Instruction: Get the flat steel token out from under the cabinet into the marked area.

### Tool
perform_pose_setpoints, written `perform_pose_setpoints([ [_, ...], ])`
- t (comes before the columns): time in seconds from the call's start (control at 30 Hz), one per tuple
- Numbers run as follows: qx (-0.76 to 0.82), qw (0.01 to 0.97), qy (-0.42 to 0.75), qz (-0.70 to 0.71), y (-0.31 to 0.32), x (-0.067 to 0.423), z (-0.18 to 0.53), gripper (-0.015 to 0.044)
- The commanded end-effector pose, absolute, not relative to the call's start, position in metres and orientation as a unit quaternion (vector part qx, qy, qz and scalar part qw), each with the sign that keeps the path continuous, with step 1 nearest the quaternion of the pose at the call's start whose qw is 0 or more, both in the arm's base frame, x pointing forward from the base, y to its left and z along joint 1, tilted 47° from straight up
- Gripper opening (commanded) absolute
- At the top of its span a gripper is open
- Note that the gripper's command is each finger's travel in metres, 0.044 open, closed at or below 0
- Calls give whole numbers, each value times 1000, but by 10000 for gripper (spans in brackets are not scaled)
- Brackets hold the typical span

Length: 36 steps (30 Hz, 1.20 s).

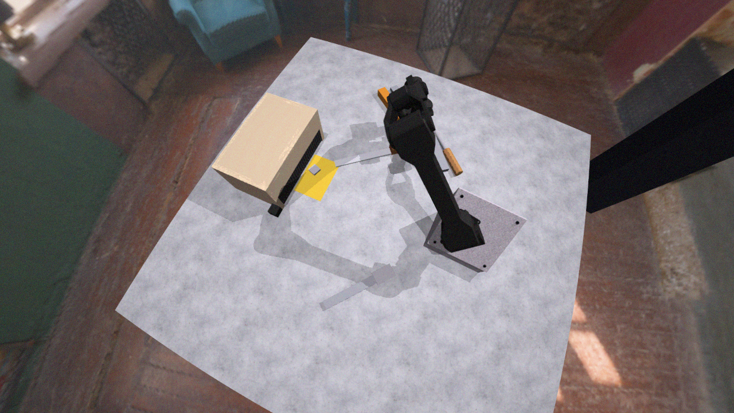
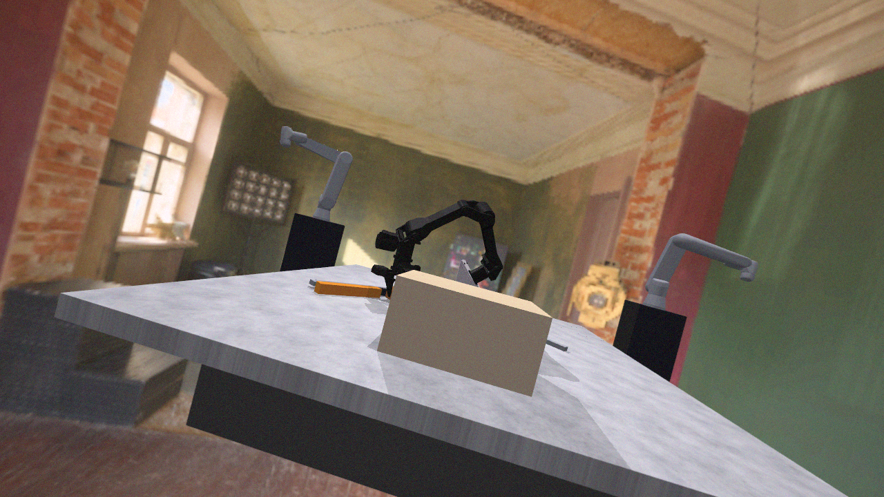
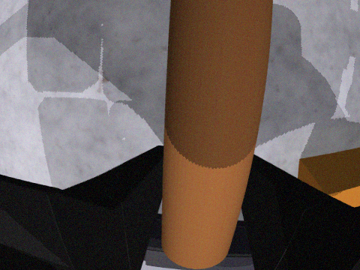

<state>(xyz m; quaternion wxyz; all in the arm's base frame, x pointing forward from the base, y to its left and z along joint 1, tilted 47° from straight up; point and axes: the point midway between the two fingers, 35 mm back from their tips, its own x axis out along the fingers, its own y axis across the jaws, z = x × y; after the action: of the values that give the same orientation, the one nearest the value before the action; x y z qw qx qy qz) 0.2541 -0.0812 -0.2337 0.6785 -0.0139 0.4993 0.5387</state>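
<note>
Grey mottled table point(image 1: 317, 349) fills most of your top view, with brick floor and a teal armchair beyond it. Your beige cabinet point(image 1: 266, 146) sits toward the left, its dark vent slots facing the yellow marked area point(image 1: 320, 184) right in front of it. Good news: the token point(image 1: 314, 170) is lying flat on that yellow patch, near the end closer to the cabinet, and it looks apart from both the cabinet and the tool tip, though it's small so don't take the gap as gospel. Your gripper point(image 3: 200, 255) is pinching a tool with a wooden handle point(image 3: 215, 105); in the wrist view the handle runs straight up between the black fingers, which are pressed against it on either side. From above, a thin grey blade point(image 1: 359, 160) sticks out from under the arm point(image 1: 420, 154) toward the marked area, its tip just at the yellow edge. You can't tell from the top whether the blade touches the table or rides just over it. Beside the arm there's a second tool with an orange handle point(image 1: 453, 161) lying on the table, and an orange block point(image 1: 382, 95) peeks out behind the wrist. A pale grey strip point(image 1: 354, 291) lies well apart, nearer the front of the table. The base plate point(image 1: 500, 226) is to the right.
</note>
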Motion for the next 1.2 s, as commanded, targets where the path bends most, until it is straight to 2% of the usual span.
perform_pose_setpoints([
  [0.0, -19, 683, 496, 536, -87, 258, -237, 0],
  [1.17, -23, 683, 494, 538, -100, 271, -251, 0],
])
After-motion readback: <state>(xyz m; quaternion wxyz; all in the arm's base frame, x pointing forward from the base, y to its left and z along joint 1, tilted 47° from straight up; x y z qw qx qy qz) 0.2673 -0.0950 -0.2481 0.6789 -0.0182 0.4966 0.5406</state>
